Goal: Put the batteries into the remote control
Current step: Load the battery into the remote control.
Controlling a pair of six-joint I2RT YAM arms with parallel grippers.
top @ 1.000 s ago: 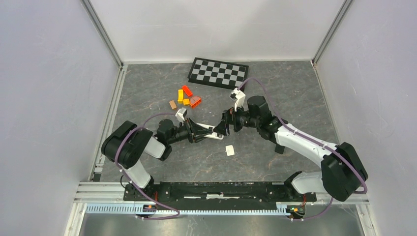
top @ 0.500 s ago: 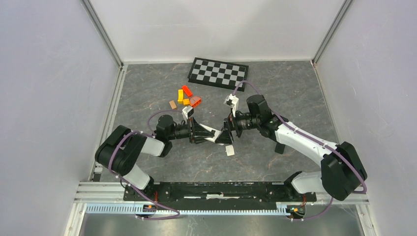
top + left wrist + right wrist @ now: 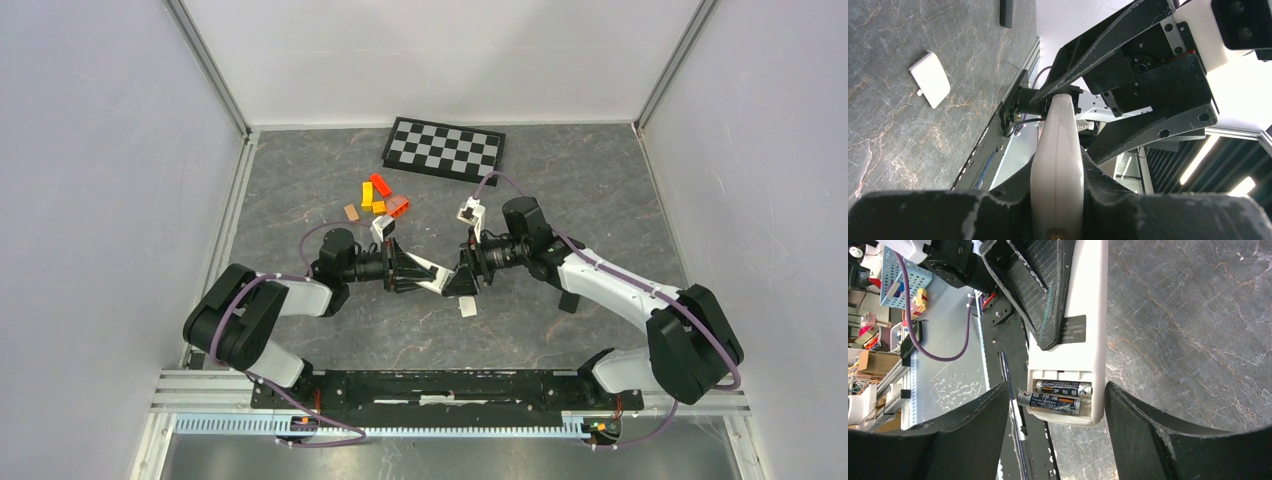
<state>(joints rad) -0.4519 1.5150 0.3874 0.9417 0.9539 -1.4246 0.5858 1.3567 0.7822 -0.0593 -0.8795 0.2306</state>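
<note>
My left gripper [image 3: 408, 271] is shut on a white remote [image 3: 431, 276], held above the table with its back up; in the left wrist view the remote [image 3: 1057, 145] is edge-on between the jaws [image 3: 1057, 167]. In the right wrist view the remote [image 3: 1075, 300] has its battery bay open. One dark battery [image 3: 1064, 388] lies seated in the bay. A second battery [image 3: 1050, 402] lies askew, its end poking past the bay's edge. My right gripper [image 3: 1057, 395] is open and straddles that end of the remote; it also shows in the top view [image 3: 462, 276].
The white battery cover [image 3: 467, 306] lies on the table just below the grippers and shows in the left wrist view [image 3: 930, 79]. Orange and red blocks [image 3: 381, 196] and a tan block [image 3: 351, 212] lie behind the left arm. A checkerboard [image 3: 444, 148] lies at the back.
Since a second ago both grippers have shifted a little nearer, the remote has turned, and the right gripper has come round its end. Little has moved in the last half second.
</note>
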